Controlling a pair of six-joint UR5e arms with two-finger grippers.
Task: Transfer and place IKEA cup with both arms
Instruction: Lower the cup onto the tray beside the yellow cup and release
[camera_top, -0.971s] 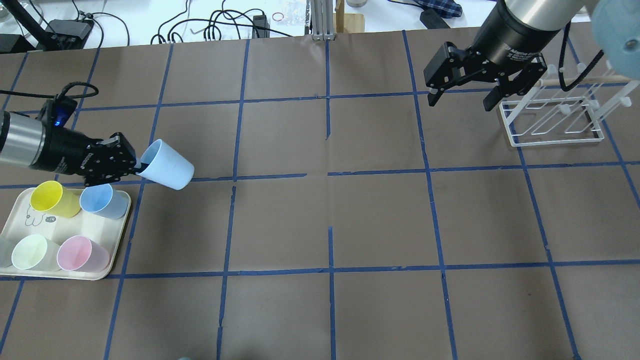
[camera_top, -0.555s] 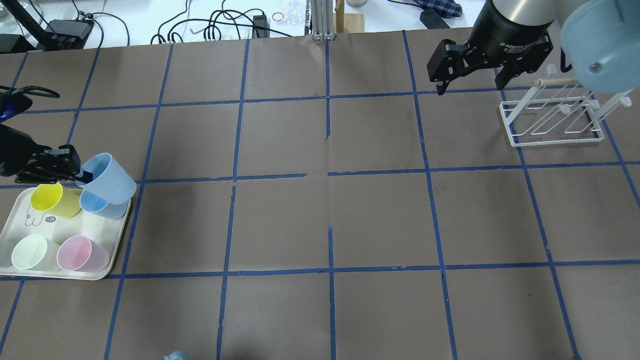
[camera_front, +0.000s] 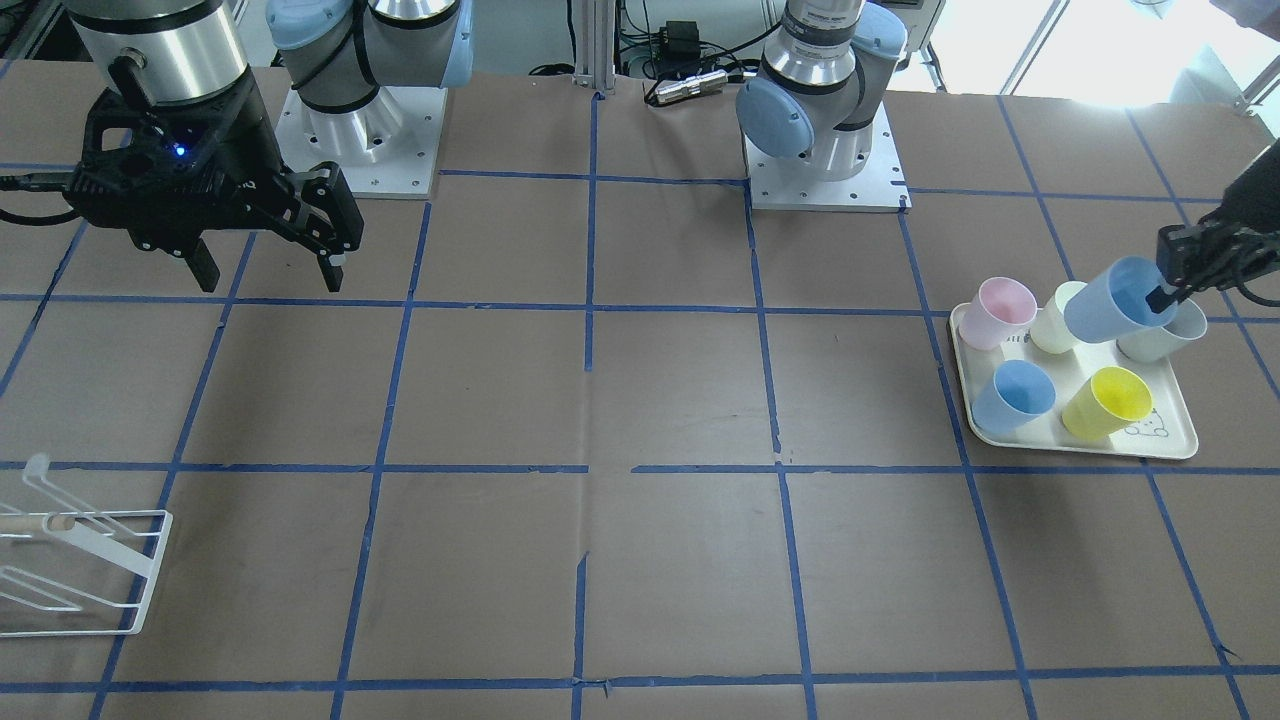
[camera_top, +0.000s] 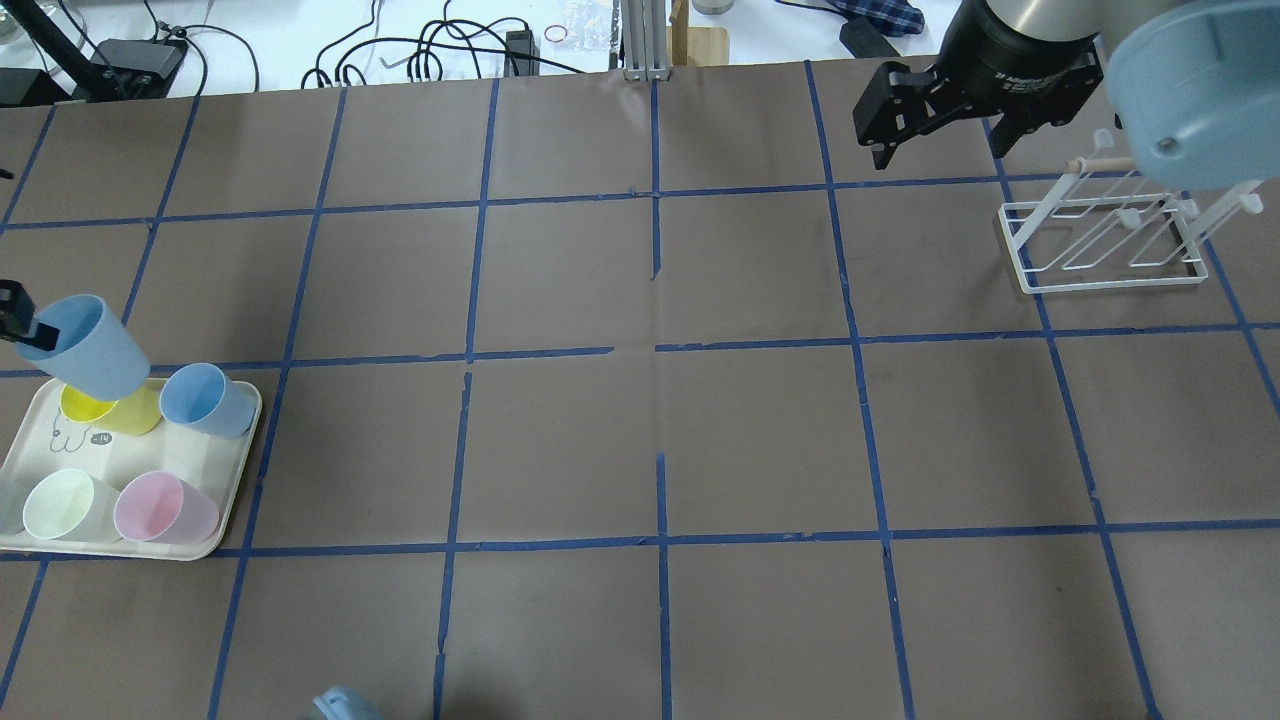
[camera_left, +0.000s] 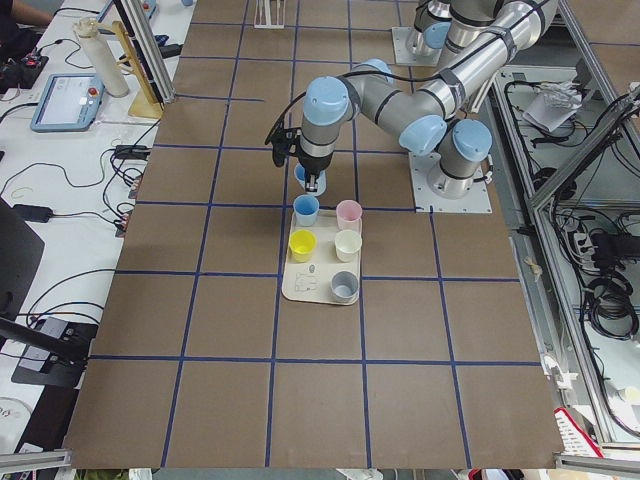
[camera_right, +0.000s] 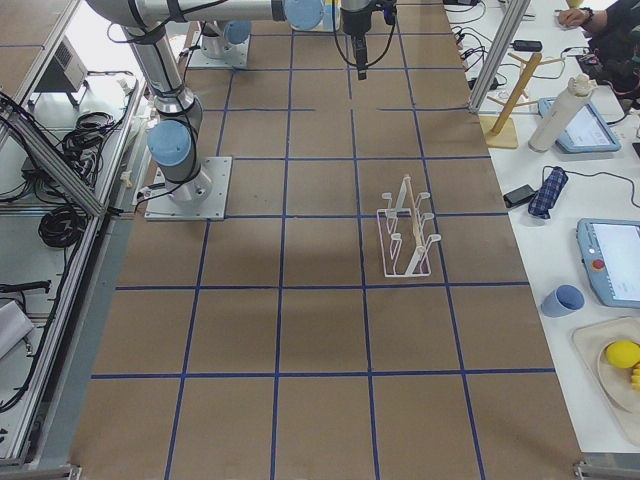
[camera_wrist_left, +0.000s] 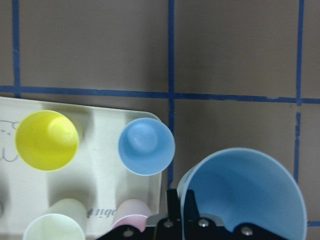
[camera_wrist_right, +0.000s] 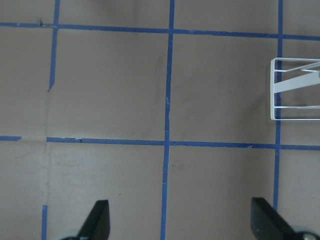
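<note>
– At the table's left end, what has the cup?
– Noted: the left gripper (camera_front: 1165, 293) is clamped on the rim of the pale blue cup (camera_front: 1108, 300). The wrist view shows one finger inside the wall and one outside. The cup is off the surface and tilted, mouth toward the gripper, hanging at the end of the tray (camera_front: 1085, 446). The views disagree on whether it is over the tray or just past its edge, so I cannot tell which.
– Tray contents?
– Five standing: pink cup (camera_front: 998, 312), pale green cup (camera_front: 1058, 318), grey cup (camera_front: 1160, 335), deeper blue cup (camera_front: 1012, 397), yellow cup (camera_front: 1105, 403).
– And the other arm?
– On the far side, the right gripper (camera_front: 268, 283) hangs over bare table with jaws spread wide and nothing between them. It is well apart from the cup, on the side where the white wire rack (camera_top: 1100, 245) stands.
– Progress?
– Late, in my judgement. The pick-up looks done. Not yet done: carrying the cup to the free place on the tray, the left's release, and placement there.
– Concerns?
– The hold is a rim pinch only, on a tilted cup, which could swivel during the placing.
</note>
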